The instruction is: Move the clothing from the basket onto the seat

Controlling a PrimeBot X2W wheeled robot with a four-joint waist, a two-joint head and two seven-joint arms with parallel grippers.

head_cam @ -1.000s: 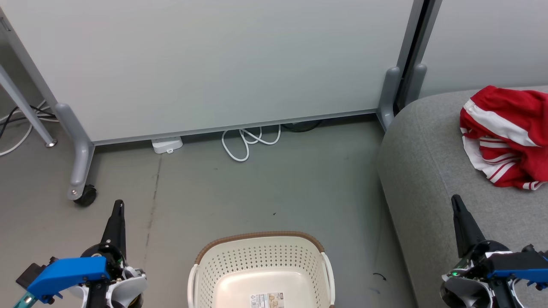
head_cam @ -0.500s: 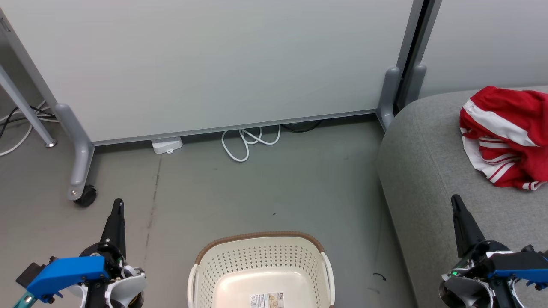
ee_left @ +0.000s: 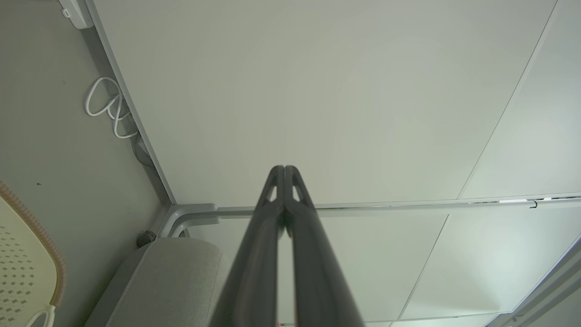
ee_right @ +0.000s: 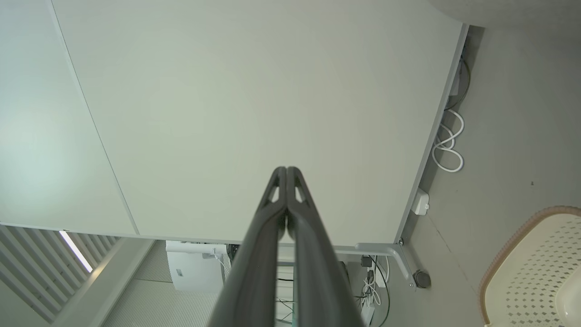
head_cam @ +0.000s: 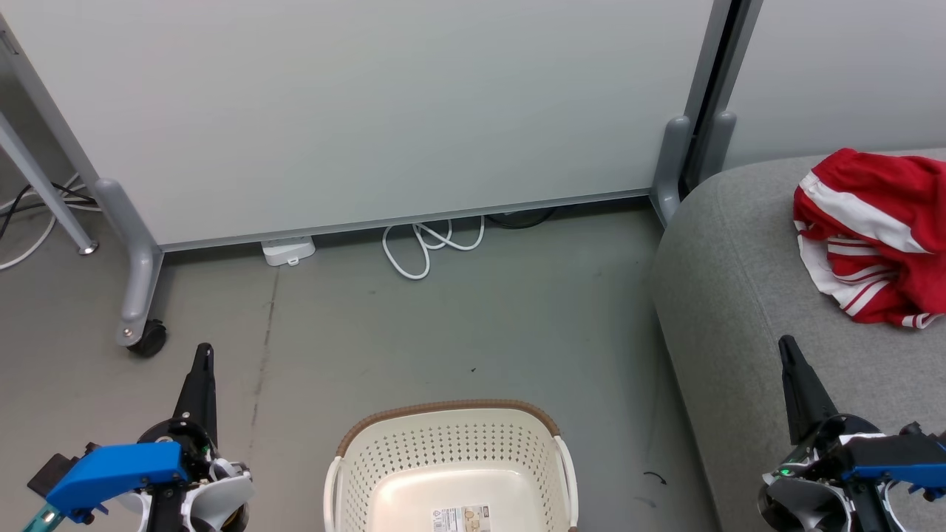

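The clothing lies crumpled on the seat, well apart from the basket on the floor. The left gripper and right gripper are both fully closed and hold nothing.

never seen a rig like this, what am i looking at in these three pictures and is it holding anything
It's a wheeled two-armed robot. The wide picture is from its head camera, looking down: the left gripper and right gripper sit at the bottom corners, both shut, holding nothing. The other two come from wrist cameras looking along each arm's closed fingers toward a white partition panel. A laundry basket that looks empty stands on the floor; the red and white clothing lies on the grey sofa seat.
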